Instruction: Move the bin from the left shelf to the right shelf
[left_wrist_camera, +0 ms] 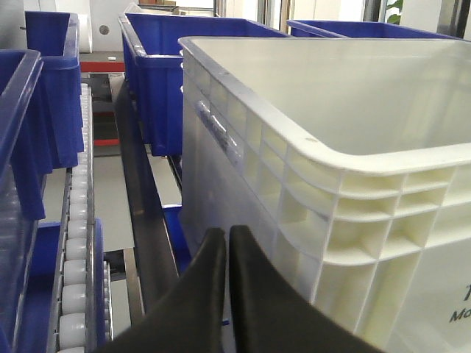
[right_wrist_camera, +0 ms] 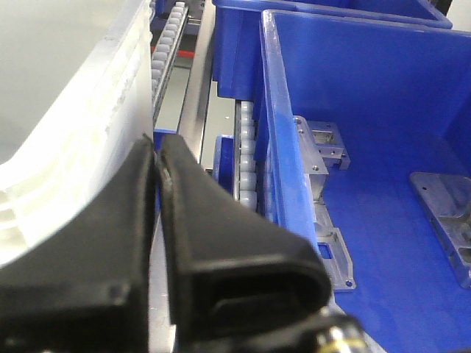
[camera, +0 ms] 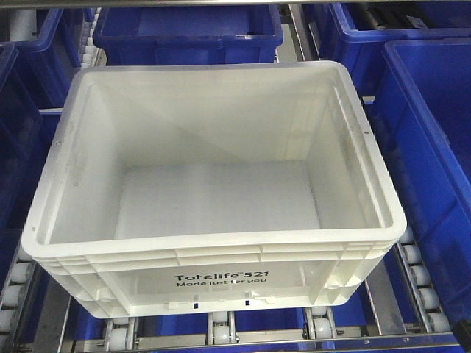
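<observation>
Bin (camera: 213, 198), white plastic, open-topped and seen empty, marked "Totelife 521" on its near face. It is located on a roller lane (camera: 221, 329) of the shelf, centred in the front view, with blue bins (camera: 434, 147) set just beside it on both flanks and behind. Whether this lane counts as the left or the right shelf cannot be settled from these views.

Handling is judged as follows: walls are stiff and ribbed, weight is probably light while empty, and the smooth sides are likely slippery, so purchase is best taken under the rolled rim or in the rib pockets at both side walls.

Left gripper (left_wrist_camera: 224, 246) is seen with fingers pressed together, nothing between them, tips near the bin's left wall.

Right gripper (right_wrist_camera: 157, 158) is likewise closed on nothing, lying in the gap between the bin's right wall and the neighbouring blue bin.
</observation>
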Motion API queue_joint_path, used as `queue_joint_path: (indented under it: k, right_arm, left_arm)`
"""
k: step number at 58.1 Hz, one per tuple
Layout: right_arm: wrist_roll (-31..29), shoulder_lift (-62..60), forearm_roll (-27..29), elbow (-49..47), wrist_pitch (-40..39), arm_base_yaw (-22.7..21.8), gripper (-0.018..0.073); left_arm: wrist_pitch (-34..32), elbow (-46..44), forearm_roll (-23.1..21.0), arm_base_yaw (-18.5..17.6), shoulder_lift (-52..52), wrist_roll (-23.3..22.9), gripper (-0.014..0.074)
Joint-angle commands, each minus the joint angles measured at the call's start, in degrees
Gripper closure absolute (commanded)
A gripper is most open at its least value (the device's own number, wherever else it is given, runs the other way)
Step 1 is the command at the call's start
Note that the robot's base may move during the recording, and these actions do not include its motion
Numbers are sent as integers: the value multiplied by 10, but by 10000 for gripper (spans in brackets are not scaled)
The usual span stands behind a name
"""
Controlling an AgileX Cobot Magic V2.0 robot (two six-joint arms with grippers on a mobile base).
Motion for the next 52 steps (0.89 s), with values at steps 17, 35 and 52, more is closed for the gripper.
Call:
queue_joint_path:
  k: [17, 35, 52]
  right_arm:
    - [-4, 9, -3, -16, -44, 0, 567]
    - [2, -112, 1, 34, 82, 0, 567]
    - [47, -151, 50, 117, 11, 0, 567]
  left_arm:
    - [-40, 11, -5, -3, -4, 0, 603]
    - [-40, 11, -5, -3, -4, 0, 603]
    - [-40, 11, -5, -3, -4, 0, 603]
